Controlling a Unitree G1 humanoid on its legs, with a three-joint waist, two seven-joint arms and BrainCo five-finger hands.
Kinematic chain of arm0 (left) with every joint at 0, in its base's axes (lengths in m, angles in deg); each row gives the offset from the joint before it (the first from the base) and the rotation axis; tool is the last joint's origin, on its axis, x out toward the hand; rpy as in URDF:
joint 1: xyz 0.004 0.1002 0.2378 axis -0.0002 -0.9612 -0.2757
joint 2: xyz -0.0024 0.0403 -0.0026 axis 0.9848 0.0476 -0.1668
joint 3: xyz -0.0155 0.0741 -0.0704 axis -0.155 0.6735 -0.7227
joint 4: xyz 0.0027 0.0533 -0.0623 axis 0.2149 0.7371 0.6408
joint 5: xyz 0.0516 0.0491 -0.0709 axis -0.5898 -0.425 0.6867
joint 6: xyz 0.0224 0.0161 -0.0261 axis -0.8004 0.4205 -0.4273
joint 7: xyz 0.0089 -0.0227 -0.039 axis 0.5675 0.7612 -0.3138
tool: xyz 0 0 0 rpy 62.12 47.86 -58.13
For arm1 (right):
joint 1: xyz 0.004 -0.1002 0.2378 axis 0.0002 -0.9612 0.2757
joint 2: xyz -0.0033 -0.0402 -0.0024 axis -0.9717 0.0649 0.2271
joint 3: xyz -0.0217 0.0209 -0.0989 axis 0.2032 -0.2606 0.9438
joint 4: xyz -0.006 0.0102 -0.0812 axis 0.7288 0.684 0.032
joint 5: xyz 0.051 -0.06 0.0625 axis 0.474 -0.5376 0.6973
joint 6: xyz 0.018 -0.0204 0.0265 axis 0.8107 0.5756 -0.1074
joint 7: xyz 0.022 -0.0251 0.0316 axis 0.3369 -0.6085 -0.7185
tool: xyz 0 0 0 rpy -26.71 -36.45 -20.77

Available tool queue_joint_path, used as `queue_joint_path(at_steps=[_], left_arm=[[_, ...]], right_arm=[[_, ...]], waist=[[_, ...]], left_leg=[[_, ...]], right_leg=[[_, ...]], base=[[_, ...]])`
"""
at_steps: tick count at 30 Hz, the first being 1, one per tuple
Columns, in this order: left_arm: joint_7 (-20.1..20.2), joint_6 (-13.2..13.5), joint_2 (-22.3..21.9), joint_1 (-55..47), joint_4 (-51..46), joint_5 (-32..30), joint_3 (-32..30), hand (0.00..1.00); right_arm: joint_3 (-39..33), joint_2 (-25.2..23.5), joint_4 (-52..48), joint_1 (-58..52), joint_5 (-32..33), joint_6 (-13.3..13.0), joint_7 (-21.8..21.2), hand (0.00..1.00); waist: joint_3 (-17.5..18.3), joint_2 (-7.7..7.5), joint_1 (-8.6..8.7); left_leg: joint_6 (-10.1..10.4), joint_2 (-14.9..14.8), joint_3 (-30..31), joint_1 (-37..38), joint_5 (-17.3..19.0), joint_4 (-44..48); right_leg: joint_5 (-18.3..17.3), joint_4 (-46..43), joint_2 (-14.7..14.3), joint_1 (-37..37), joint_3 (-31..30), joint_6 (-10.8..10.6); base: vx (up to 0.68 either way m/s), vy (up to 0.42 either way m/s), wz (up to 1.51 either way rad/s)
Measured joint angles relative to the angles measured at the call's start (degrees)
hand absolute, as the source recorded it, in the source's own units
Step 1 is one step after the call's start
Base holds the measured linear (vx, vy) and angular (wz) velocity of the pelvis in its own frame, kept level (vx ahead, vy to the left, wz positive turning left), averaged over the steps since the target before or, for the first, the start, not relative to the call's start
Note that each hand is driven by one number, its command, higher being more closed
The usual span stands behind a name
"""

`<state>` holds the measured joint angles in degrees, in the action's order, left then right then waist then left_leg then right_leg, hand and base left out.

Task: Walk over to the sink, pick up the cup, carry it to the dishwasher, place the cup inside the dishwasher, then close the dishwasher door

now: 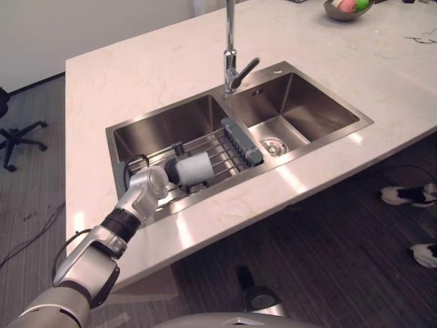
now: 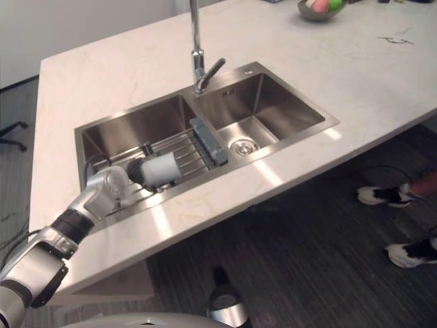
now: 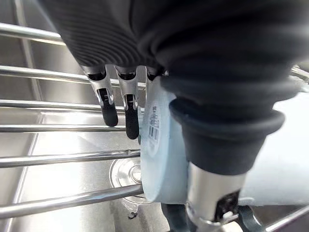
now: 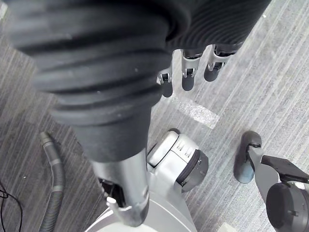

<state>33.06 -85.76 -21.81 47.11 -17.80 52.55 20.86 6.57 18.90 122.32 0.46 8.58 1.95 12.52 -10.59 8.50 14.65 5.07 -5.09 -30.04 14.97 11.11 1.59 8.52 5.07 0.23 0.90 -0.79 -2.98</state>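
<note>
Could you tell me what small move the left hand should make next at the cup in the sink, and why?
Probably close the left hand round the cup. The cup lies on its side on the wire rack in the sink, and the wrist view shows it between the fingers and the thumb, which look not yet curled tight; lifting should wait for a firm grip.

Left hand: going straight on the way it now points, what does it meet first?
The cup, lying on its side on the sink rack. The left hand points at it; the cup's end sits between fingers and thumb, contact unclear.
</note>
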Motion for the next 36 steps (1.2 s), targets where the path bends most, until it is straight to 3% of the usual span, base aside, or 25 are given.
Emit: queue_joint_path(at_steps=[6, 10, 13, 19, 22, 24, 28, 31, 36], left_arm=[[5.8, -1.04, 0.01, 1.96, 0.7, -1.29, 0.52, 1.0], [4.35, -1.34, 0.22, 2.05, 0.76, 1.92, 0.63, 1.0], [0.97, -0.77, 0.26, 1.84, 0.77, 5.59, 0.99, 1.0], [-8.58, 4.05, -0.09, -0.6, -0.8, 12.13, 0.9, 1.0], [-14.46, 8.0, -0.82, -3.59, -3.44, 14.33, 0.34, 1.0], [-15.97, 8.62, -1.21, -4.63, -4.74, 15.04, 0.18, 1.0], [-23.48, 11.43, -3.35, -7.56, -9.75, 20.5, -2.24, 1.0], [-26.33, 12.24, -4.37, -9.19, -11.79, 23.34, -2.47, 1.0], [-31.49, 14.61, -6.54, -12.4, -16.28, 32.59, -6.59, 1.0]], right_arm=[[0.64, 1.38, -0.03, 0.24, -0.04, 0.29, -0.08, 0.0], [1.76, 1.86, -0.02, 0.59, -0.04, 0.78, -0.07, 0.0], [2.33, 2.17, 0.05, 0.59, -0.04, 1.26, -0.08, 0.0], [2.3, 1.89, 0.17, 0.59, 0.01, 0.8, 0.05, 0.0], [2.27, 1.74, 0.17, 0.6, 0.05, 0.3, 0.09, 0.0], [2.21, 1.49, 0.21, 0.59, 0.06, -0.08, 0.13, 0.0], [2.16, 0.5, 0.34, 0.59, 0.52, -0.33, 0.4, 0.0], [2.17, 0.31, 0.35, 0.58, 0.68, -0.25, 0.5, 0.0], [2.6, -0.82, 0.29, 0.31, 0.71, 0.29, 0.73, 0.0]], waist=[[-0.45, 1.33, 0.44], [-0.51, 1.41, 0.52], [-0.53, 1.39, 0.49], [-0.98, 1.3, 0.45], [-1.41, 0.82, -0.17], [-1.7, 0.37, -0.22], [-1.99, -0.17, -2.19], [-1.86, -0.45, -2.74], [-0.45, -3.04, -4.67]], left_leg=[[0.25, -0.28, 0.08, -0.09, 0.07, 0.14], [0.28, -0.34, 0.18, -0.18, 0.04, 0.21], [0.28, -0.34, 0.38, -0.35, 0.02, 0.24], [0.1, -0.35, 1.81, -1.0, -0.31, 0.18], [-0.02, -0.39, 2.65, -1.38, -0.58, 0.04], [-0.15, -0.38, 3.3, -1.71, -0.72, 0.04], [-0.27, -0.42, 4.07, -1.93, -0.88, -0.23], [-0.39, -0.42, 5.06, -1.8, -0.96, -0.37], [-0.84, -0.2, 6.43, -2.52, -1.46, -0.34]], right_leg=[[-0.06, 0.0, -0.24, 0.03, 0.15, 0.07], [-0.1, 0.0, -0.26, 0.03, 0.24, 0.12], [-0.12, 0.0, -0.15, 0.04, 0.57, 0.11], [-0.2, 0.0, 0.17, 0.0, 1.87, 0.08], [-0.23, -0.01, 0.33, 0.01, 2.76, 0.07], [-0.25, -0.01, 0.47, -0.01, 3.31, 0.06], [-0.26, -0.08, 0.58, -0.14, 4.2, 0.04], [-0.37, -0.35, 0.75, -0.71, 5.09, -0.07], [-0.37, -0.38, 1.35, -0.91, 6.52, -0.07]], base=[[-0.03, -0.025, 0.0], [-0.04, -0.027, 0.02], [-0.02, -0.011, 0.05], [-0.02, -0.011, 0.11], [-0.04, -0.019, 0.11], [-0.04, -0.013, 0.18], [-0.03, -0.011, 0.11], [-0.01, -0.002, 0.17], [-0.05, -0.005, 0.14]])
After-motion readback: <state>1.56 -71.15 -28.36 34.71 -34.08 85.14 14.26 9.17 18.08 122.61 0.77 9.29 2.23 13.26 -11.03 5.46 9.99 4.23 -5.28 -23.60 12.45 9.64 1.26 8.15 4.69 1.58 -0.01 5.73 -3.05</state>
